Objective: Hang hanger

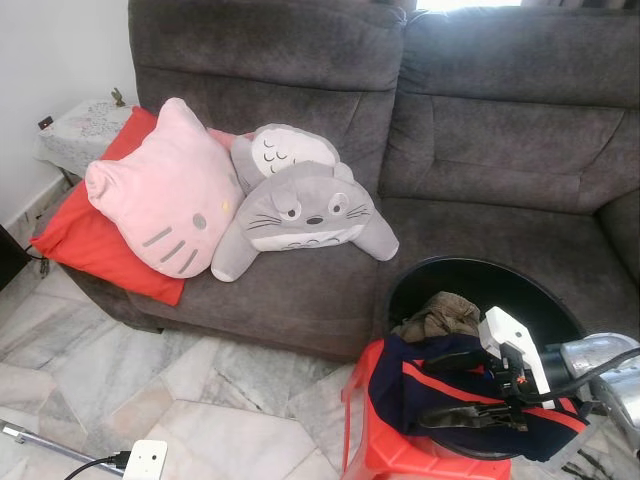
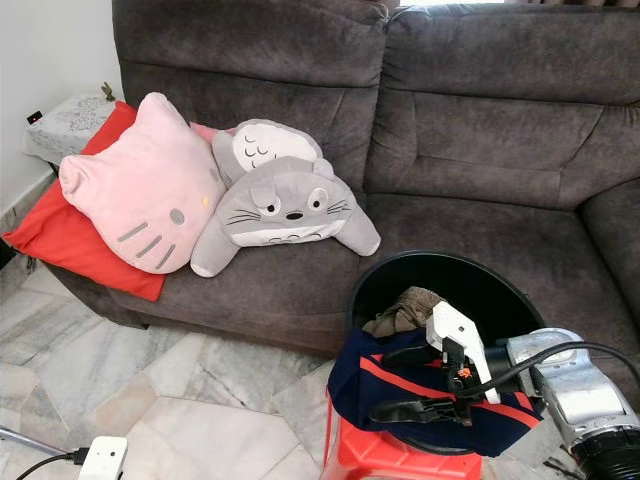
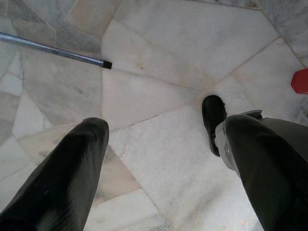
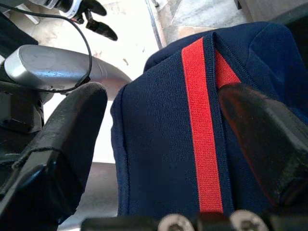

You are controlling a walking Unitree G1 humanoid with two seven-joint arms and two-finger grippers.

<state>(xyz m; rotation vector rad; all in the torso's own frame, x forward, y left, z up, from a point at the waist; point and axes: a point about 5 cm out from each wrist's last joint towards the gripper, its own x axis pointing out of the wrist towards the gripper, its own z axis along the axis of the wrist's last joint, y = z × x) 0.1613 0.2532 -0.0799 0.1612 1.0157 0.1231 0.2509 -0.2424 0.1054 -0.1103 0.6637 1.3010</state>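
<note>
We see our right gripper point(image 2: 425, 385) at the near right, over a navy garment point(image 2: 400, 395) with a red stripe; its two black fingers point(image 4: 72, 139) are spread, one on either side of the striped cloth, and we cannot tell whether they touch it. The garment drapes over the near rim of a black bin point(image 2: 480, 280) and onto a red stool point(image 2: 385, 455) just in front of it. A brownish bundle of clothing point(image 2: 405, 310) lies inside the bin, on the far side of the garment. We cannot make out a hanger anywhere.

Beyond the bin stands a dark grey sofa point(image 2: 470, 130). On its left seat lie a red cushion point(image 2: 60, 240), a pink cat-face pillow point(image 2: 140, 185) and a grey plush toy point(image 2: 285, 205). At the near left, on the marble floor point(image 1: 200, 400), lies a metal pole point(image 3: 53, 49).

Our left gripper point(image 3: 163, 159) hangs over the floor, fingers apart.
</note>
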